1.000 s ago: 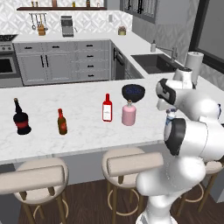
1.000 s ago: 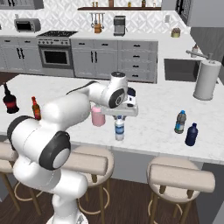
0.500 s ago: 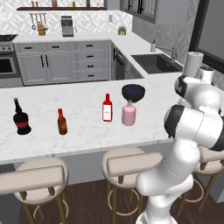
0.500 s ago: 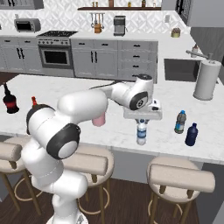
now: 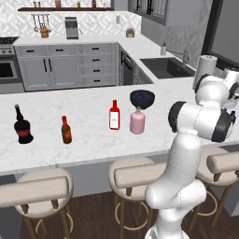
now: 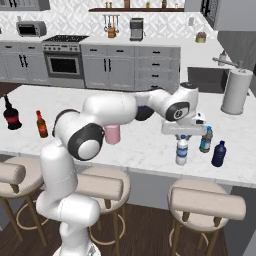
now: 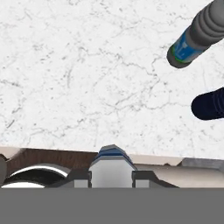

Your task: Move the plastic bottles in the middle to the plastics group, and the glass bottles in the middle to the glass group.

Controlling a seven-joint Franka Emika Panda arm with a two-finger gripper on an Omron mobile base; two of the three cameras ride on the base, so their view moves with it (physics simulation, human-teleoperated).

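**Water bottle held upright beside the plastics group**

The gripper (image 6: 183,136) reaches out over the right end of the marble counter (image 6: 140,150), its jaws closed on the neck of the small clear water bottle (image 6: 182,151), which has a white cap and a blue label band. In the right base view the bottle stands upright near the counter's front edge; whether its base touches the surface cannot be told. Just to its right are the blue-capped water bottle (image 6: 205,140) and the small dark blue bottle (image 6: 218,154), close together. In the hand view the held bottle (image 7: 111,168) shows between the two fingertips (image 7: 79,178).

In the middle of the counter the pink bottle (image 5: 137,121) and the slim red bottle (image 5: 114,115) stand side by side, with a dark bowl (image 5: 142,98) just behind the pink one. Far to the left are the small brown bottle (image 5: 66,130) and the black long-necked bottle (image 5: 22,125).
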